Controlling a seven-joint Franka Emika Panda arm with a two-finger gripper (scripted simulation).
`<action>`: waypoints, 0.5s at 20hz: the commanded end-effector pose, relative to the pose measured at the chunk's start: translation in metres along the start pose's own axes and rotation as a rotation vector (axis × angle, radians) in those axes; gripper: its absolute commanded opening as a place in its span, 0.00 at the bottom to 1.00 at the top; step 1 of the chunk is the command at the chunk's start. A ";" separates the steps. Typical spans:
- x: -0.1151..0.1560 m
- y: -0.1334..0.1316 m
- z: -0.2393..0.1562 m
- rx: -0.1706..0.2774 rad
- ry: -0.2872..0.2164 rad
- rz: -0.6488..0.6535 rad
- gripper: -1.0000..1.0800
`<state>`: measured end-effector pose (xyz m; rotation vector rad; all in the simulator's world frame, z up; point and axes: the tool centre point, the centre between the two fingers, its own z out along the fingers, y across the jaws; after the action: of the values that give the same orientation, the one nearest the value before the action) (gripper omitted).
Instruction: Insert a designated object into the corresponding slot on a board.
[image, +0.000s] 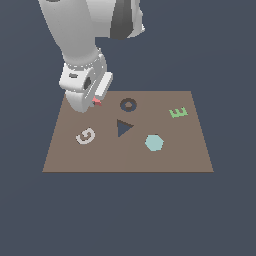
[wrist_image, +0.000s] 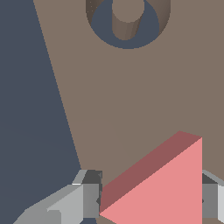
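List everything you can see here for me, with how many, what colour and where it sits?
board: one, brown, flat in the middle of the scene
letter G: one, white, toward the exterior view's left of the board
letter E: one, green, toward the exterior view's right
hexagon: one, teal, near the board's middle
triangle recess: one, dark, middle of the board
ring recess: one, dark, far side of the board
red triangle: one, salmon red, between the jaws
gripper: one, grey, jaws on either side of the red triangle
arm: one, white, above the board's far left corner
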<state>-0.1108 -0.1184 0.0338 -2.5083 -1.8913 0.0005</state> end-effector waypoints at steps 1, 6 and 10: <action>0.004 0.000 0.000 0.000 0.000 0.026 0.00; 0.015 -0.001 -0.001 0.000 0.000 0.105 0.00; 0.027 -0.001 -0.001 -0.001 0.000 0.189 0.00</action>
<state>-0.1056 -0.0970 0.0347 -2.6489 -1.6890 0.0004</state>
